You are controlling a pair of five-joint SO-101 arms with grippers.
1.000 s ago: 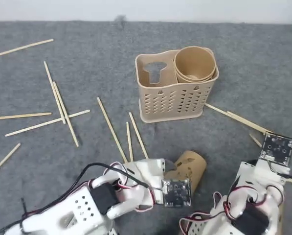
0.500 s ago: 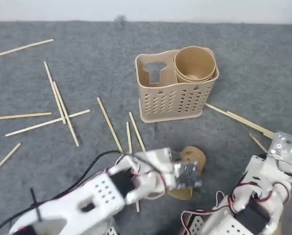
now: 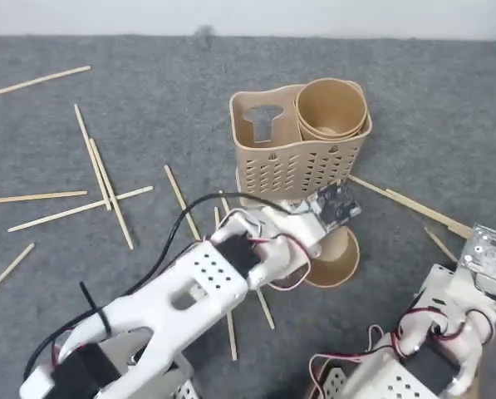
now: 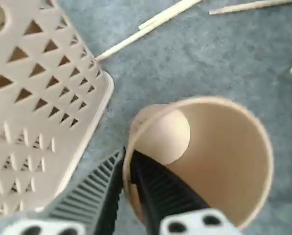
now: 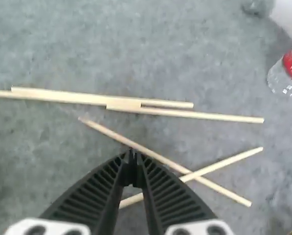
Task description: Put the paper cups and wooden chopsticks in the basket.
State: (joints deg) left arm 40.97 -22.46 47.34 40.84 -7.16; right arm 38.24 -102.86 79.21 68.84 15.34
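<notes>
I am looking down on a grey carpeted tabletop [image 3: 447,100] that is carrying everything. The basket [image 3: 293,174] is standing on it just beyond the left gripper [image 4: 127,157], with its base near the paper cup [image 4: 219,161] that the gripper is pinching by the wall. I cannot tell whether the cup is touching the carpet. Loose chopsticks [image 3: 98,174] are lying flat well out to the left gripper's outer side, some of them crossing, and more chopsticks [image 3: 179,199] are running under that arm. Just ahead of the right gripper [image 5: 131,155], three overlapping sticks [image 5: 121,104] are lying in one line. Two crossed sticks [image 5: 192,174] are passing right by its tips. A bottle [image 5: 288,73] is showing farther ahead.
</notes>
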